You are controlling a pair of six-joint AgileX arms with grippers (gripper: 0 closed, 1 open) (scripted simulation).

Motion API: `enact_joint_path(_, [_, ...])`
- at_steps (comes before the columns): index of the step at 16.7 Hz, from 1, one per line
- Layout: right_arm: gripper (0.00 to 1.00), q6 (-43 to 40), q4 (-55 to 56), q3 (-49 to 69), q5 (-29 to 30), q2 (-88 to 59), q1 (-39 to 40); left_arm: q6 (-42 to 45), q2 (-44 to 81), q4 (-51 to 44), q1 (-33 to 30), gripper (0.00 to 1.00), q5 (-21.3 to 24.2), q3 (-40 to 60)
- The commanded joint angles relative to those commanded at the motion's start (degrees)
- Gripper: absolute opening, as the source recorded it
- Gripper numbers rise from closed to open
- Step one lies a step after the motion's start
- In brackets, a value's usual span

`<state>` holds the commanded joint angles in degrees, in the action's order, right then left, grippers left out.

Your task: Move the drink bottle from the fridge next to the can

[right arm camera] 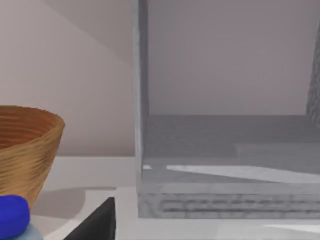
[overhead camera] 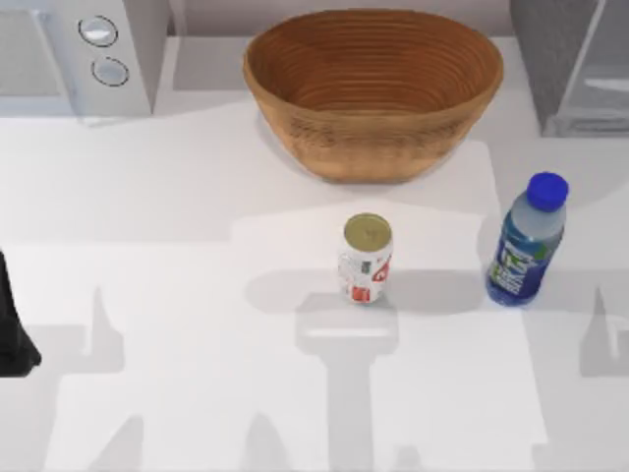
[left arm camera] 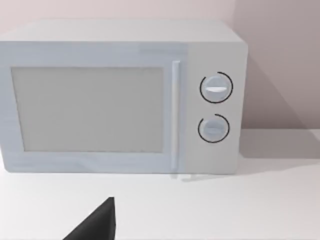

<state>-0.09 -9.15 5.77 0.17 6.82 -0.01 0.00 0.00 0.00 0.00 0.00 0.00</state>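
Note:
The drink bottle [overhead camera: 526, 241] stands upright on the white table, clear with a blue cap and blue label, a hand's width to the right of the can. The can [overhead camera: 367, 258] is white and red with a dull gold top and stands near the table's middle. At the back right is the grey fridge [overhead camera: 570, 64]; the right wrist view looks into its bare grey inside [right arm camera: 225, 150], with the bottle's blue cap [right arm camera: 12, 215] close by. A dark part of my right gripper [right arm camera: 97, 222] shows there. My left gripper [overhead camera: 12, 334] rests at the table's left edge, away from both things.
A wide woven basket [overhead camera: 373, 88] sits at the back middle, behind the can. The white microwave [overhead camera: 74, 54] with two round knobs stands at the back left, and the left wrist view faces its shut door [left arm camera: 90, 110].

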Motion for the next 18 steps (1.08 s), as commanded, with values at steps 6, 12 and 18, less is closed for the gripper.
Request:
enact_joint_path(6, [1.0,-0.15,-29.01,12.5,-0.22,15.28,0.05,0.0,0.0,0.0,0.0,1.0,0.0,0.0])
enact_joint_path(12, [1.0,-0.36,-60.4,24.4,-0.26,30.03,-0.11,0.0,0.0,0.0,0.0,1.0,0.0,0.0])
enact_joint_path(18, [1.0,-0.53,-74.99,31.94,-0.28,39.21,-0.22,0.0,0.0,0.0,0.0,1.0,0.0,0.0])
